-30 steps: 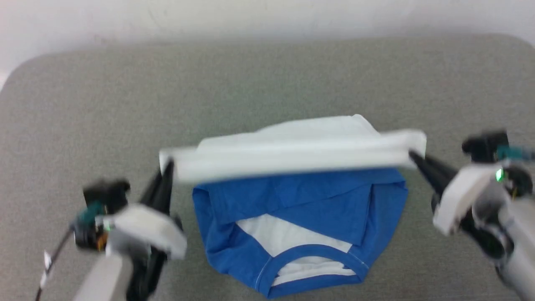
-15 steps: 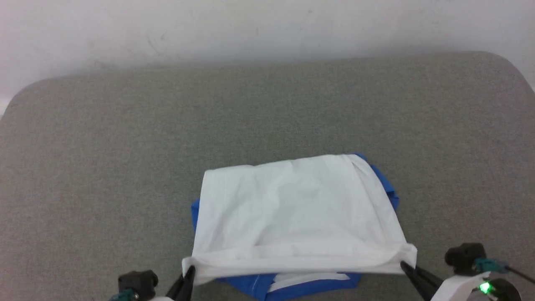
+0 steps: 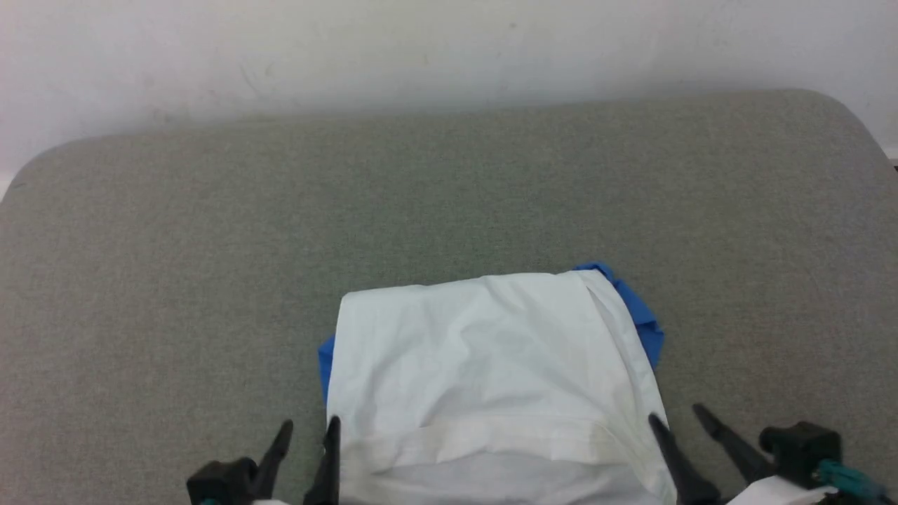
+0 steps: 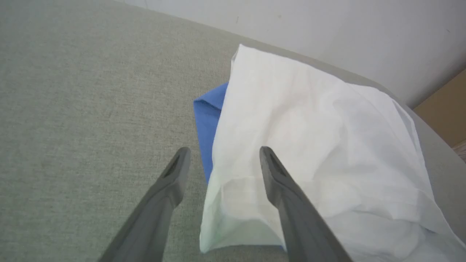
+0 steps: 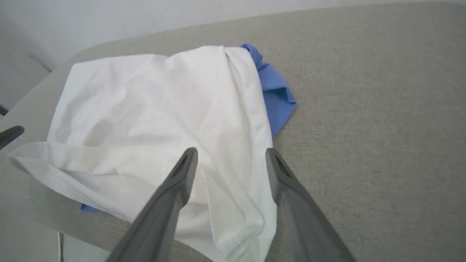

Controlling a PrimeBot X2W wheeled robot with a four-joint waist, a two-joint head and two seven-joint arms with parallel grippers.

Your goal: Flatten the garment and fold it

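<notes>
The garment – near hem cropped overhead, shown from the right wrist – lies between left gripper and right gripper, both spread, holding nothing.

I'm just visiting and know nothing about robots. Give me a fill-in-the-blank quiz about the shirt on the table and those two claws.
The garment shows a top layer coloured ____.
Its lower layer, peeking out at both sides, is ____.
The left gripper and right gripper both stand ____, gripping nothing.
Missing words: white; blue; open.
</notes>
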